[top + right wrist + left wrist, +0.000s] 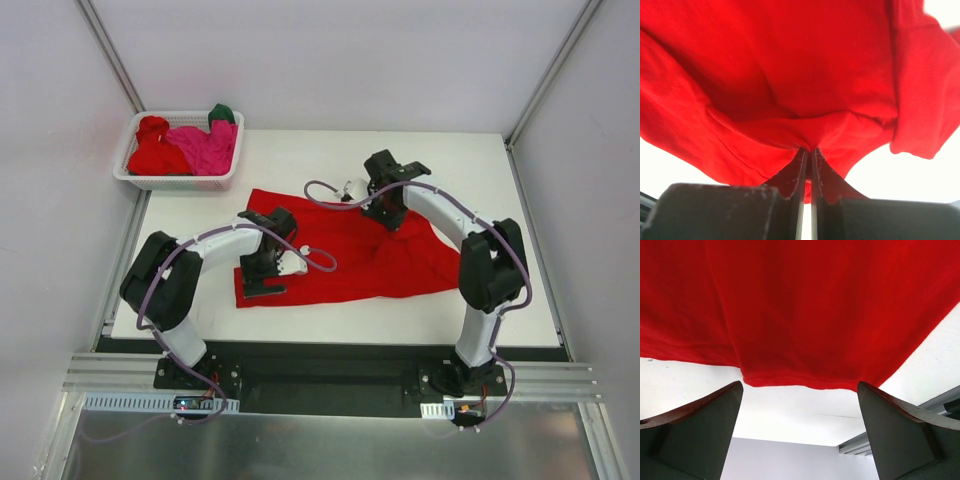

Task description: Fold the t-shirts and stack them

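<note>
We see the red shirt (350,255) spread flat on the counter (300,160). Right tool (808,150) clamped on its cloth, left tool (800,385) wide apart at its near hem.

Top view: bare table (470,160) is lying open across upper centre & upper right of frame, plus a thin strip at the bottom, below the red t-shirt (370,265). Basket (176,183) is blocking the upper-left corner, w/ a narrow bare gap showing btwn it & the shirt. Left arm (215,243) is arching over the shirt's left end, right arm (445,208) over its upper right; a free lane is running btwn them mid-frame. Walls (50,200) & frame posts (108,50) are hemming in left, right, back. Left wrist view: left gripper (800,386) is gaping wide, clear room btwn its fingers (700,430), shirt hem lying just ahead.
</note>
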Available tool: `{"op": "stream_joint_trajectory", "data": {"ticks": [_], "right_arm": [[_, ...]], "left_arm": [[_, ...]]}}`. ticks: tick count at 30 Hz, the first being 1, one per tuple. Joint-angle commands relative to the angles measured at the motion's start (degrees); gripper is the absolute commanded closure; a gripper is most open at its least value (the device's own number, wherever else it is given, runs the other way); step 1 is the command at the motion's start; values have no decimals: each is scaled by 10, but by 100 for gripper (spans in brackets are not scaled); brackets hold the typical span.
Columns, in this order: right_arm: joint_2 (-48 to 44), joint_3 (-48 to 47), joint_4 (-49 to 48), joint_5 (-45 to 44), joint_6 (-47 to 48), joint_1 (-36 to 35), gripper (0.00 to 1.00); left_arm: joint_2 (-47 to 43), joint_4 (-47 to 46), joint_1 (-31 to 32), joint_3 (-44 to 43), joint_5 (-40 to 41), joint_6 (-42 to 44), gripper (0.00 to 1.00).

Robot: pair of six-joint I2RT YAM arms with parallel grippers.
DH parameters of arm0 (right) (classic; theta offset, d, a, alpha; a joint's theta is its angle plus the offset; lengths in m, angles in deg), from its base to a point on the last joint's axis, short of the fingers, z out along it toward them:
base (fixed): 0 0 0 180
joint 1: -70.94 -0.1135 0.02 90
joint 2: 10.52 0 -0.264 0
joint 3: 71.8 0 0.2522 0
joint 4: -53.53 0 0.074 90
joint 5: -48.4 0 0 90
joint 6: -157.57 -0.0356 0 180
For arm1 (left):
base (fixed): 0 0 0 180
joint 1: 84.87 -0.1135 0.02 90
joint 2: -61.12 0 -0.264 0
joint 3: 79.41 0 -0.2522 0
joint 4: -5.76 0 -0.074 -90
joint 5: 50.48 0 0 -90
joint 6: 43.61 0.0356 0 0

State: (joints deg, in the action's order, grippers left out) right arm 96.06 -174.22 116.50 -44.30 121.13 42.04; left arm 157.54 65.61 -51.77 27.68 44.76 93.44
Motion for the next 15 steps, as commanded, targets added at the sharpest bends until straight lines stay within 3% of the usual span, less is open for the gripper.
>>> {"op": "stream_joint_trajectory", "data": {"ticks": [1, 15], "right_arm": [[25, -29, 18, 20, 11, -19, 97], [61, -30, -18, 8, 7, -49, 98]], "left_arm": [[-27, 13, 5, 14, 19, -8, 1], [-41, 14, 6, 27, 25, -3, 1]]}}
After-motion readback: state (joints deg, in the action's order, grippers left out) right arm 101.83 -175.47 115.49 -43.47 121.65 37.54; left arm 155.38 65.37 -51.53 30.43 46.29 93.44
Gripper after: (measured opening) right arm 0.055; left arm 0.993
